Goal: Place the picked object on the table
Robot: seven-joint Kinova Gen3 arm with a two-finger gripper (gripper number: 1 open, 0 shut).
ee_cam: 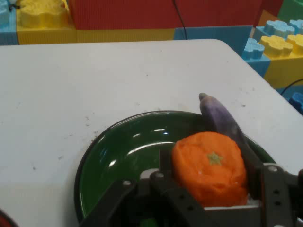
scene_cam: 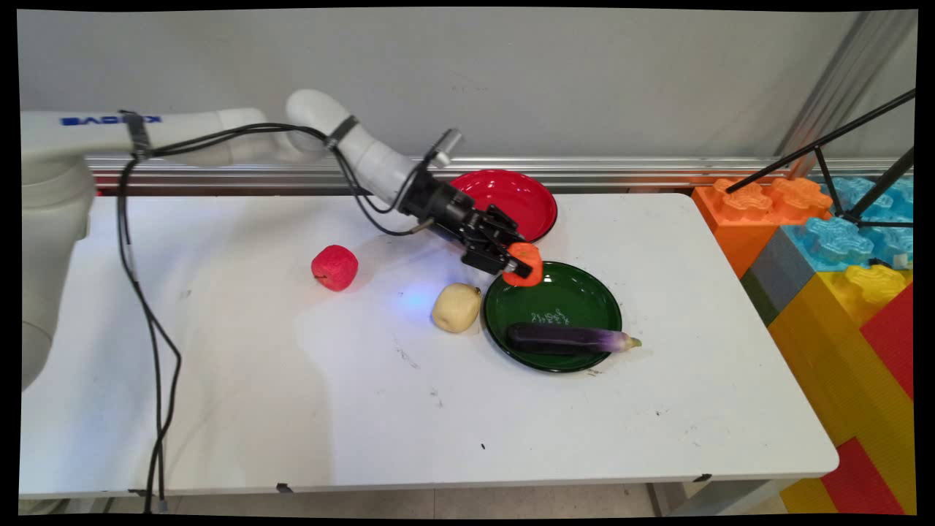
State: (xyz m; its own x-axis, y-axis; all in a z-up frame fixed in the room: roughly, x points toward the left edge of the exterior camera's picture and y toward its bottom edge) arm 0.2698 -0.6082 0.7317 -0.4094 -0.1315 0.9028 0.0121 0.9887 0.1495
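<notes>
My gripper [scene_cam: 520, 267] is shut on an orange fruit [scene_cam: 524, 261] and holds it just above the far left rim of a green plate [scene_cam: 570, 296]. In the hand view the orange fruit [ee_cam: 210, 168] sits between my fingers [ee_cam: 270, 189] over the green plate [ee_cam: 123, 151]. A purple eggplant [scene_cam: 570, 338] lies along the plate's near side, its tip past the right rim; the eggplant [ee_cam: 220, 116] shows beyond the orange in the hand view.
A red plate [scene_cam: 522, 196] sits at the table's back edge behind my hand. A pale yellow fruit [scene_cam: 456, 307] rests just left of the green plate, a red apple [scene_cam: 334, 267] farther left. Big coloured blocks [scene_cam: 840, 256] stand off the right end.
</notes>
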